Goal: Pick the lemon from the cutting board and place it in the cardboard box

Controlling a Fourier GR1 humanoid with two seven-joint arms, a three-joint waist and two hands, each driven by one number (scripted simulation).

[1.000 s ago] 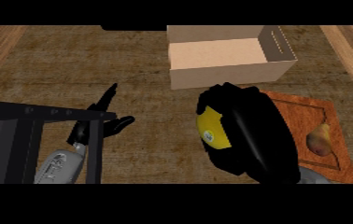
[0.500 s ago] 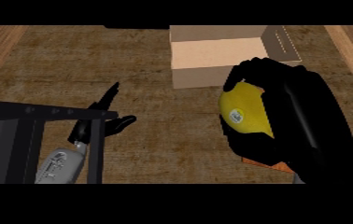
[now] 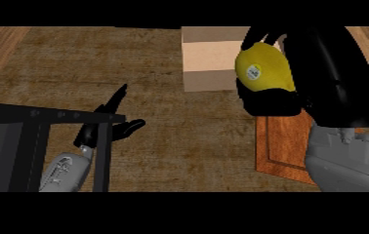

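At the right side of the cardboard box (image 3: 213, 74), the robot's right hand (image 3: 326, 67) grasps the lemon (image 3: 265, 68), black fingers curling over the top of the fruit and the thumb closing beneath it. The yellow lemon, a small white sticker (image 3: 252, 72) on its skin, shows in front of the box's right part and hides that edge; how high it hangs over the box cannot be told from this view. The box stands on the brown, rough-grained counter (image 3: 187, 130), its pale inside above a darker front wall. Nearer the robot than the box, and a little to its right, lies the orange-brown cutting board (image 3: 282, 143), partly covered by the grey right forearm (image 3: 337, 157). Well to the left of the box and nearer the robot, the left hand (image 3: 122, 129) rests released, fingers straight and one pointing up toward the far side of the counter. A black metal frame (image 3: 51, 115) crosses in front of that hand and the grey left forearm (image 3: 65, 172).
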